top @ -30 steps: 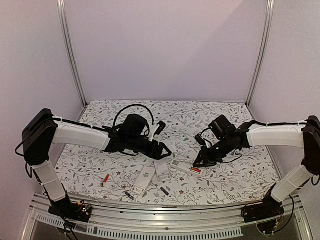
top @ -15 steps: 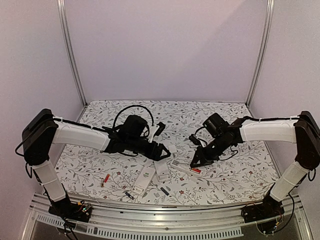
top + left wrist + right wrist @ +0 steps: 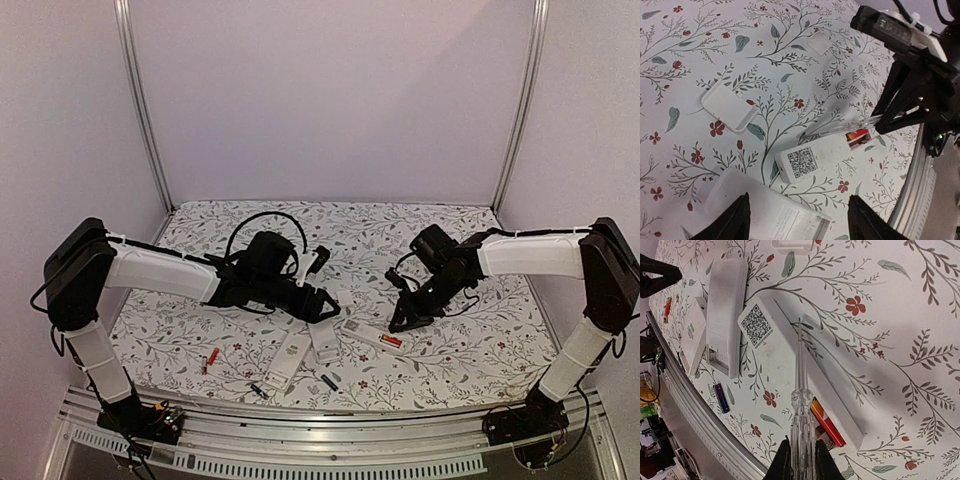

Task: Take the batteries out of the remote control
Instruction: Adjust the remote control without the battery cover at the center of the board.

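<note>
A white remote control (image 3: 368,333) with a QR label (image 3: 757,325) lies face down between the arms. One red-orange battery (image 3: 826,423) sits in its open compartment (image 3: 858,136). My right gripper (image 3: 800,460) is shut on a clear-handled screwdriver (image 3: 801,415), whose shaft lies along the remote, just beside the battery. My left gripper (image 3: 797,220) stands open just above a second white remote (image 3: 771,209), nothing between its fingers (image 3: 732,221). Loose batteries lie near the front: a red one (image 3: 211,357) and dark ones (image 3: 329,381), (image 3: 258,390).
Two more white remotes (image 3: 288,358), (image 3: 324,340) lie side by side in front of the left gripper. A loose white battery cover (image 3: 727,110) rests farther back, another (image 3: 792,244) beyond the QR remote. The metal rail (image 3: 330,432) runs along the table's front edge.
The right arm's wrist has swung a little towards the back and left, with the screwdriver staying at the remote. The left arm has hardly moved.
</note>
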Robot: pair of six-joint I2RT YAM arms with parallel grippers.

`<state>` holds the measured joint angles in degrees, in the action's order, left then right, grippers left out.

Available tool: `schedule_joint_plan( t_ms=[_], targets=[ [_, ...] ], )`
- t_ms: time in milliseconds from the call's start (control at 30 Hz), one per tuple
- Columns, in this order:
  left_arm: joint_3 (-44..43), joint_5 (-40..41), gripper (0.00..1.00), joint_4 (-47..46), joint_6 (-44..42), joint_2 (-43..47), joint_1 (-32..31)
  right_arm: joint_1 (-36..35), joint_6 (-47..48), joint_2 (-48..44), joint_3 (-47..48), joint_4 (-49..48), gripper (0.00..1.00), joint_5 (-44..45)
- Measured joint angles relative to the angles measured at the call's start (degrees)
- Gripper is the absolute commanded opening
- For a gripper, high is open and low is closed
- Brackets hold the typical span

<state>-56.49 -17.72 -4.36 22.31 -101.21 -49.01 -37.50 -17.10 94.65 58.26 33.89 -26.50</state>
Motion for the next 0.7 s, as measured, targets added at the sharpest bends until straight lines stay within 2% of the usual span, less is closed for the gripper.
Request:
schedule_joint_plan(
  t_ms=[267, 467, 700],
  targets=[
    [0.26, 0.09, 0.66, -0.09, -0.26, 0.35, 0.00, -0.55, 5.42, 2.16, 2.14, 3.15, 0.00, -4.81],
    [1.55, -0.72, 0.66, -0.96, -2.23, 0.39, -0.46, -3.74, 7.87, 3.87, 3.17, 3.19, 0.00, -8.61],
    [1.29, 0.96, 0.67, -2.32, -5.75, -0.02, -3.80, -4.76, 7.02, 3.82, 3.21, 3.85, 0.00, -8.15]
  ],
)
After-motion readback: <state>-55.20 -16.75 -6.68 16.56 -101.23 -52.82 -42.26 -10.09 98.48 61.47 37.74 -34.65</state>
